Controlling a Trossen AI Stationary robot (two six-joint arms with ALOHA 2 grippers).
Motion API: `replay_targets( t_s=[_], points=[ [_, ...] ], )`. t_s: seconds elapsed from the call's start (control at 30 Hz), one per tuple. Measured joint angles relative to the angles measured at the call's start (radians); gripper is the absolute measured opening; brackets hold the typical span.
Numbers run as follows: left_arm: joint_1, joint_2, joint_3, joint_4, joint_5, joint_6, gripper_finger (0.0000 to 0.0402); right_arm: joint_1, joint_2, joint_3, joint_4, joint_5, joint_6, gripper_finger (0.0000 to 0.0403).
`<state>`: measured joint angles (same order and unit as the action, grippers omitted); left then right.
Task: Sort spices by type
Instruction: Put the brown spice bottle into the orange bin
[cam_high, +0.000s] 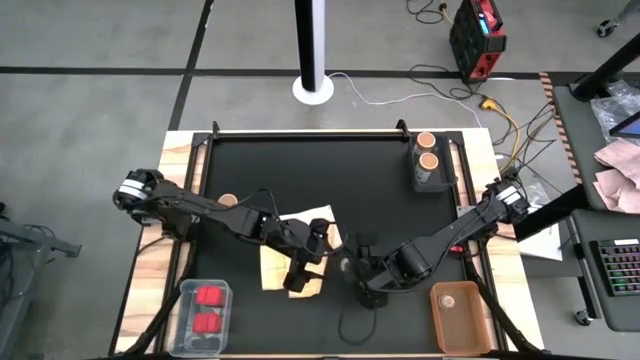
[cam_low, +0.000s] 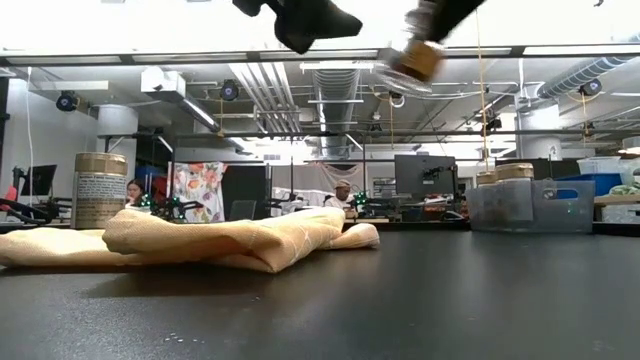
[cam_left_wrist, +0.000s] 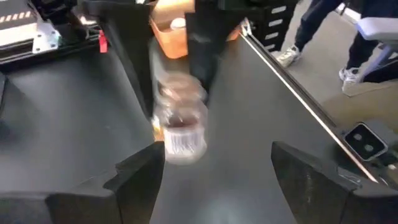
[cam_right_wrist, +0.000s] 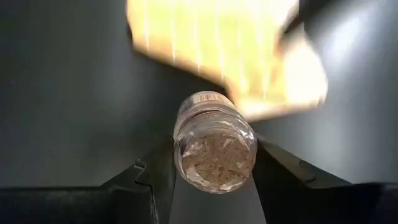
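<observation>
The right gripper (cam_right_wrist: 214, 165) clenched a spice jar (cam_right_wrist: 214, 146) across its body, lifted clear of the black mat (cam_high: 300, 170) near the table's front edge. Gripped by its sides, the jar lay roughly level between the fingers, its clear base facing the wrist camera and showing the brown flakes inside. In the low view the jar (cam_low: 415, 55) hung high above the surface, its tan-brown part nearer the gripper.

The left gripper (cam_left_wrist: 211, 168) stood released just beside it, fingers spread wide and empty. It faced the held jar (cam_left_wrist: 180, 124) at close range, which suggested a hand-over between the arms. The jar looked to be wholly in the right arm's keeping.

Below the two grippers lay the yellow cloth (cam_high: 285, 255), crumpled on the mat toward the front edge and not part of the sort. One loose jar (cam_high: 228, 200) stood by the mat's left edge.

The bins showed how the sorting was laid out. Two capped jars (cam_high: 428, 150) stood in the dark tray (cam_high: 418, 180) at the mat's back right corner, the likely home for the lifted jar. Red blocks (cam_high: 208, 308) filled the clear tub (cam_high: 185, 310) at the front left corner. The orange bin (cam_high: 460, 335) at the front right corner held a small pale round piece (cam_high: 449, 301).
</observation>
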<state>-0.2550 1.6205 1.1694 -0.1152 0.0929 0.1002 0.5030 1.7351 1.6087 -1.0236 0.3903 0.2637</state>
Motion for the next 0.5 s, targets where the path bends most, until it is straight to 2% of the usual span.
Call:
replay_targets(
  t_s=[0.17,0.3,0.5],
  points=[
    [0.0,-0.055,-0.001,-0.017,-0.018,-0.001,0.0279,0.003,-0.002,0.001,-0.163,-0.166,0.231,0.0166],
    [0.0,-0.112,-0.006,-0.024,-0.099,-0.004,0.0279,0.044,-0.01,0.001,-0.239,-0.293,0.392,0.0166],
    [0.0,-0.21,-0.024,-0.024,-0.202,-0.004,0.0279,0.169,-0.075,-0.011,-0.317,-0.307,0.67,0.0166]
  ],
)
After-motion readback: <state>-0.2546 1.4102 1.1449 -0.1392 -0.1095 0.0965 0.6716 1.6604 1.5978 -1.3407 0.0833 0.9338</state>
